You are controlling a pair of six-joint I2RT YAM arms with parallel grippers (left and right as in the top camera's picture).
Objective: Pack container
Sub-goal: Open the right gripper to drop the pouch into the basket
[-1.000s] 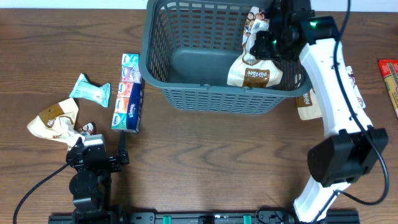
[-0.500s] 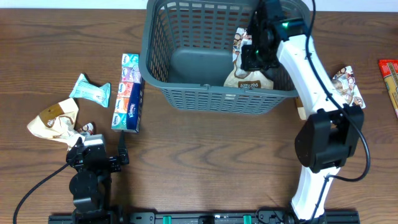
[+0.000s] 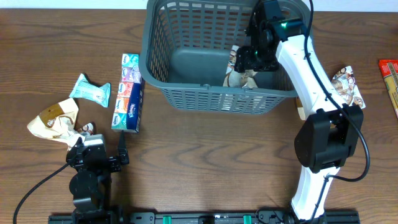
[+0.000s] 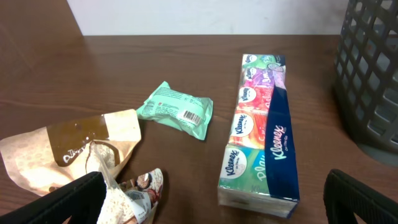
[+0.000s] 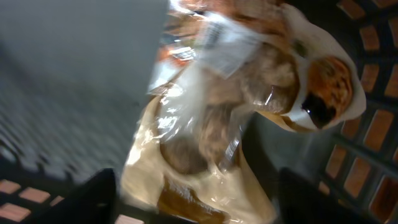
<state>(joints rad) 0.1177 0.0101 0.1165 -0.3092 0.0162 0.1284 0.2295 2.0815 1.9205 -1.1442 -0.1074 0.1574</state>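
Right claw [image 3: 247,57]: fingers spread, low inside basket [image 3: 186,93], its walls all round. Cookie bag [image 5: 205,124] directly beneath, slack on the base, so likely let go. Left claw [image 4: 211,205] spread, idle. Ahead of it tissues [image 4: 261,130], green packet [image 4: 177,109] and tan bag [image 4: 74,146] unpacked. Brown wood table [image 3: 205,155]; pale wall [image 4: 186,15] beyond.

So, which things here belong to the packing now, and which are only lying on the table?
In the job: container, snack bag inside it, right gripper.
Lying about: Kleenex pack, green packet, beige bag, patterned bag, red packet.
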